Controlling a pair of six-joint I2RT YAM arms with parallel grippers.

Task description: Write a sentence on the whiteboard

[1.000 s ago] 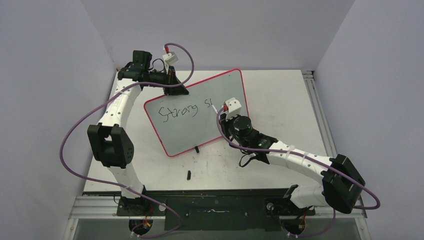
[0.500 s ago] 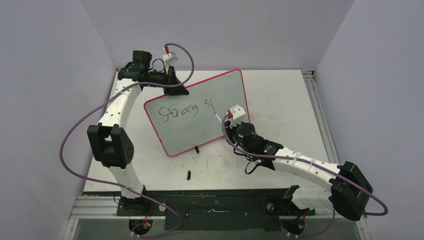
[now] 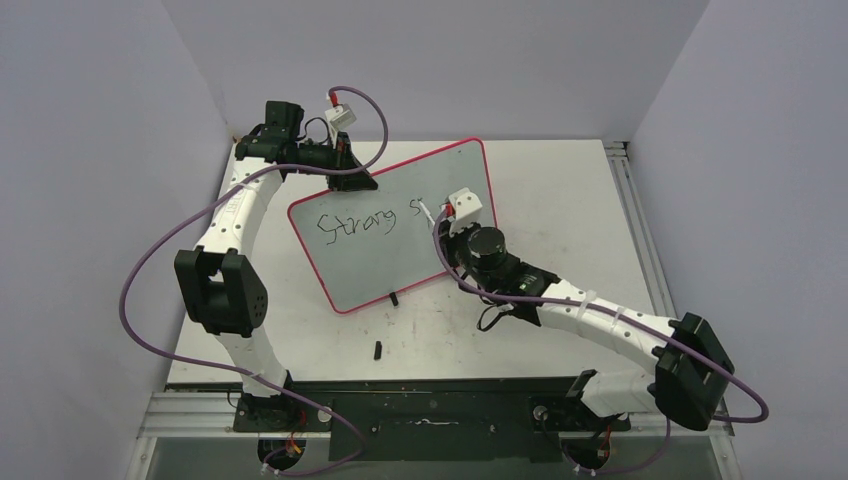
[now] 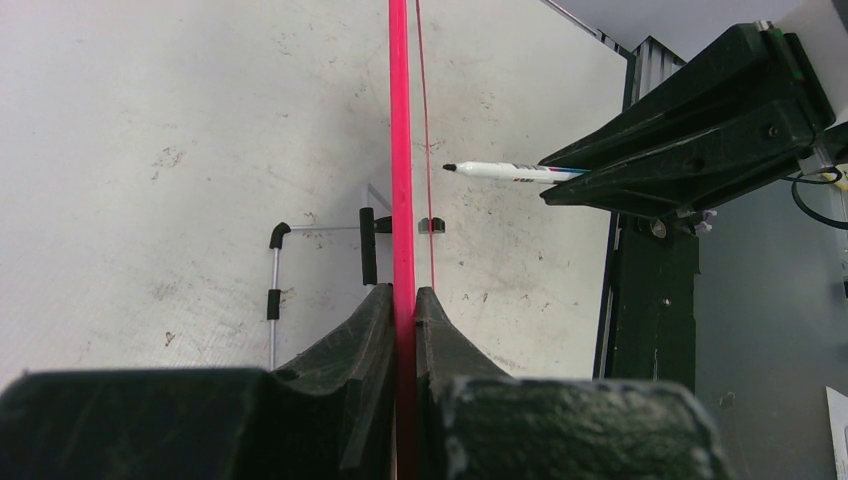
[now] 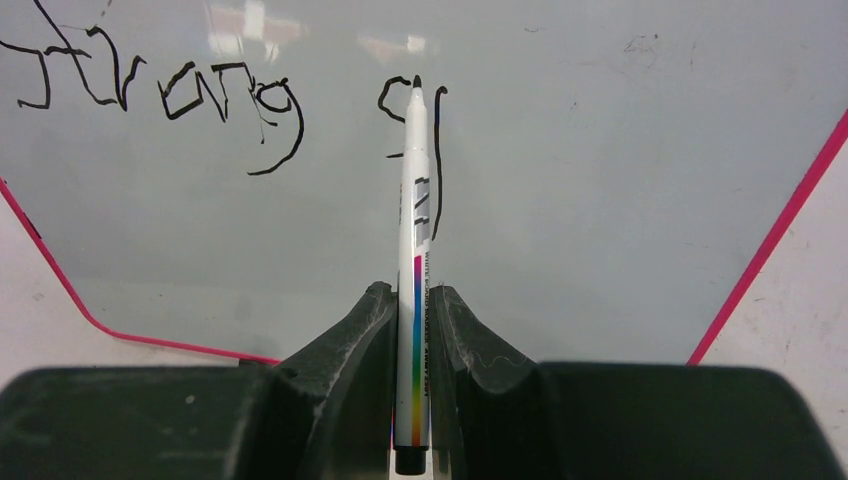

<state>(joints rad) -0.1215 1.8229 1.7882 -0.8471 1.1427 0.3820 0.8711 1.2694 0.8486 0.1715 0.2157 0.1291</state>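
Observation:
The whiteboard (image 3: 400, 250) with its pink-red rim stands tilted on the table, and the sentence (image 3: 355, 222) on it reads "Strong", then an "s" and a vertical stroke. My left gripper (image 3: 356, 180) is shut on the board's upper left edge. In the left wrist view the rim (image 4: 401, 150) runs straight between my left gripper's (image 4: 403, 292) fingers. My right gripper (image 3: 448, 222) is shut on a white marker (image 3: 432, 214). In the right wrist view my right gripper (image 5: 412, 295) holds the marker (image 5: 415, 200), whose tip is at the top of the stroke, beside the "s" of the sentence (image 5: 395, 100).
A small black cap (image 3: 378, 349) lies on the white table (image 3: 560, 190) in front of the board. The board's black foot (image 3: 394, 298) sits at its near edge. A thin wire stand (image 4: 273, 290) shows behind the board. A metal rail (image 3: 630, 200) borders the table's right side.
My right gripper drew down and to the right along the board, leaving a vertical stroke after the "s", then came back up to the stroke's top. The left arm and board have not moved.

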